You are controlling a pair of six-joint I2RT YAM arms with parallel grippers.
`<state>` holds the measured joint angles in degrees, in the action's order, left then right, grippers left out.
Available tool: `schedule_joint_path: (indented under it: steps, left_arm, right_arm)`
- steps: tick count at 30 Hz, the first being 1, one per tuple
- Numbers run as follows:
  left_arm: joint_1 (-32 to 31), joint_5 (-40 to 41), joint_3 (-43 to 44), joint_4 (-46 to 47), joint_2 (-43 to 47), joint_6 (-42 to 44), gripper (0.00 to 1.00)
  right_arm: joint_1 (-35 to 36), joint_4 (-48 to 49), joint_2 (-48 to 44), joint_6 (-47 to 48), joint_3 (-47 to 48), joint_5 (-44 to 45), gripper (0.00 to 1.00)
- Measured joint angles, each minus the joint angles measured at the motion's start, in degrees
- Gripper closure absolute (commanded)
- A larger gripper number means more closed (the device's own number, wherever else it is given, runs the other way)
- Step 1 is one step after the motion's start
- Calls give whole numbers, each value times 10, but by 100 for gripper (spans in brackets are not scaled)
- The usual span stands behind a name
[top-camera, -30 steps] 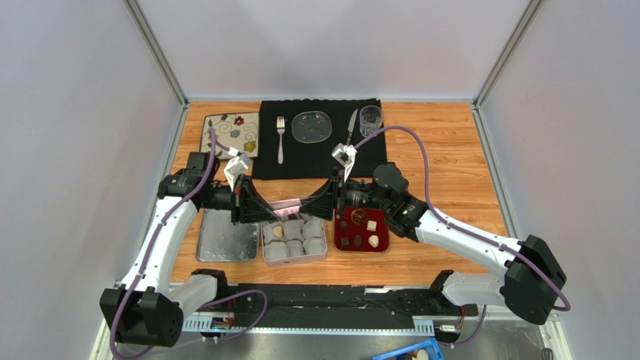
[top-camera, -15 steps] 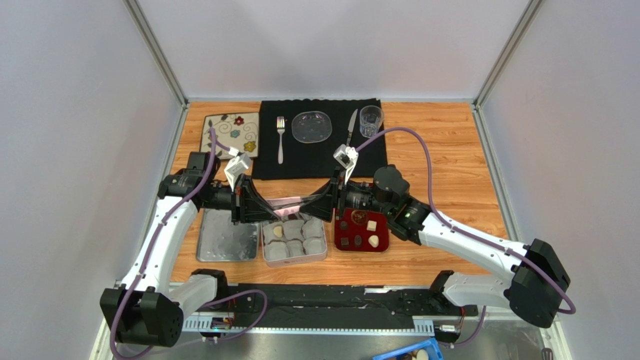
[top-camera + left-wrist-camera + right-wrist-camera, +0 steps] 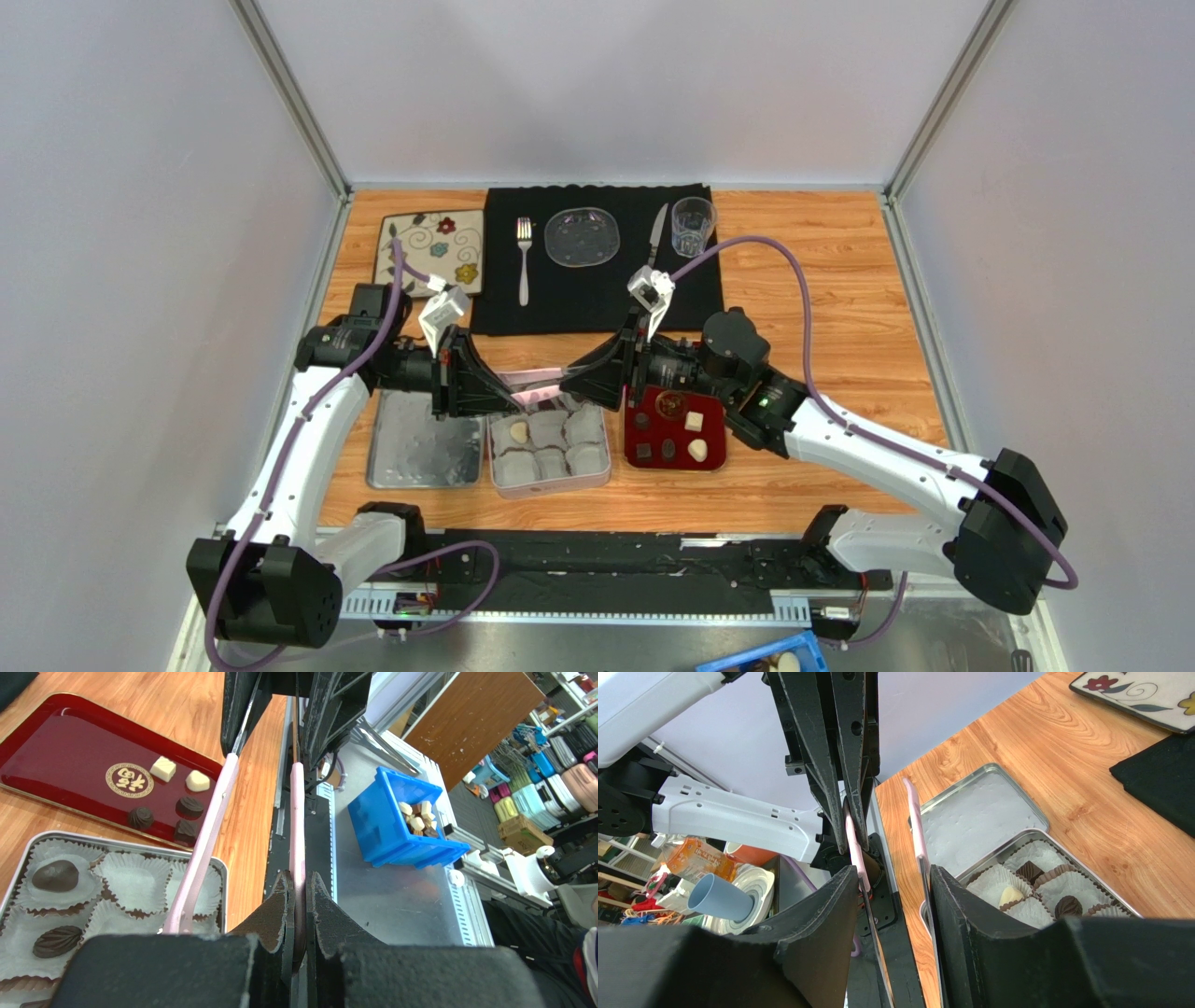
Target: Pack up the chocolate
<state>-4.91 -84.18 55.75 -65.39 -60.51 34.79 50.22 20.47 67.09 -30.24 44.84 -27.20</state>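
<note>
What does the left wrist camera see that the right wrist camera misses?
Only the left wrist view: the red tray with loose chocolates, and a blue bin. Only the right wrist view: a flat silver tray and a patterned plate. Both: the pink tongs, the tin of paper cups and the black mat's edge.

Cam layout: one overhead, two riding the wrists

Top cam sits high behind the arms, looking down on the whole table [image 3: 842, 280]. Left wrist cam is in close, facing right past the red tray [image 3: 70, 749]; right wrist cam faces back left. Both wrist cams catch the pink tongs [image 3: 210, 826] and the tin [image 3: 126, 844].
</note>
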Motion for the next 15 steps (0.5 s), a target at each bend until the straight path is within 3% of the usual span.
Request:
schedule_joint_path:
  steps: [15]
  left_arm:
    - [-2, -4, 0, -2, -5, 0, 99]
  right_arm:
    - [-2, 3, 3, -10, 6, -29, 64]
